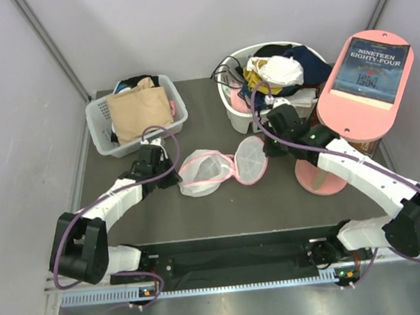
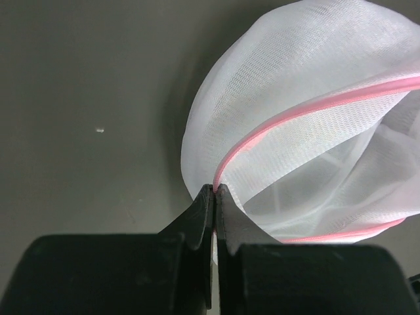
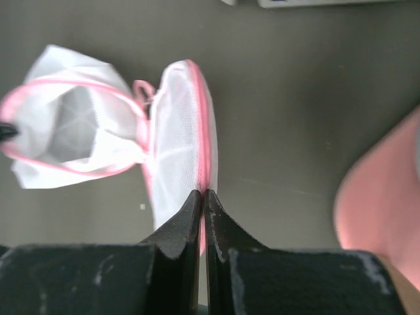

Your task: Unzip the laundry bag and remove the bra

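The laundry bag (image 1: pixel 205 171) lies on the table (image 1: pixel 213 112) between my two hands. It is already unzipped and folded open like a clamshell, its two round halves side by side and joined at a hinge in the middle. My left hand (image 2: pixel 215 190) is pressed together on the pink rim of the deeper left half. My right hand (image 3: pixel 202 195) pinches the pink rim of the flatter right half in the same way. So the long axis of the opened bag runs straight from one hand to the other, each gripping an outer end.

I cannot pick out the bra for sure. Pale folds sit inside the left half, but white cloth behind white mesh is hard to tell apart.

I judge that whatever is inside lies in that left cup, just beyond my left fingertips and further from my right. My left hand is nearer but busy holding the rim. The likelier reach is for my right hand to let go and cross over the flat half into the cup.
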Controlling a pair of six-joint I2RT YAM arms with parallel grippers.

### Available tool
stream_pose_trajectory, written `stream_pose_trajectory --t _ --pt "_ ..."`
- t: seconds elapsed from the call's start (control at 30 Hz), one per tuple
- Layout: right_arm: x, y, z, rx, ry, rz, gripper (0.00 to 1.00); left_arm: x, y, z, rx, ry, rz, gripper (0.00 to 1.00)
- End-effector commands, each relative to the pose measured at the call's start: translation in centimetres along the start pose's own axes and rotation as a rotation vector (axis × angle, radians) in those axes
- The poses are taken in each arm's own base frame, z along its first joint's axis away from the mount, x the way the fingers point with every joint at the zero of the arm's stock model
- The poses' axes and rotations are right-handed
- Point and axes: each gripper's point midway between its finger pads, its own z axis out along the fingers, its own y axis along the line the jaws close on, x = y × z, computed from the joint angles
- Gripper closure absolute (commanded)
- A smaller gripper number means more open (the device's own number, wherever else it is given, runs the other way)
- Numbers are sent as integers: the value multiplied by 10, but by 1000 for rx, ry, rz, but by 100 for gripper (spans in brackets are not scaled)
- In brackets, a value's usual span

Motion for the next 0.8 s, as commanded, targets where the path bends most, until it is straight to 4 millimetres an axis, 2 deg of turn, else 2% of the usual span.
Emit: stream_pose_trajectory --t 0.0,0.2,0.43,0.57,0.77 --pt "-42 58 -14 -171 -134 21 100 -8 -4 2 32 -75 -26 100" --pt "-46 110 -8 -274 -157 -17 100 -4 -4 7 47 -78 -28 100" --pt "-38 175 5 -461 -154 -36 100 4 -4 12 71 -72 -40 100" --pt "-21 218 20 -614 -100 -27 100 -1 -12 16 108 -83 -62 100" --pt "7 265 43 -763 -18 -13 100 -2 -15 16 128 -91 -87 100"
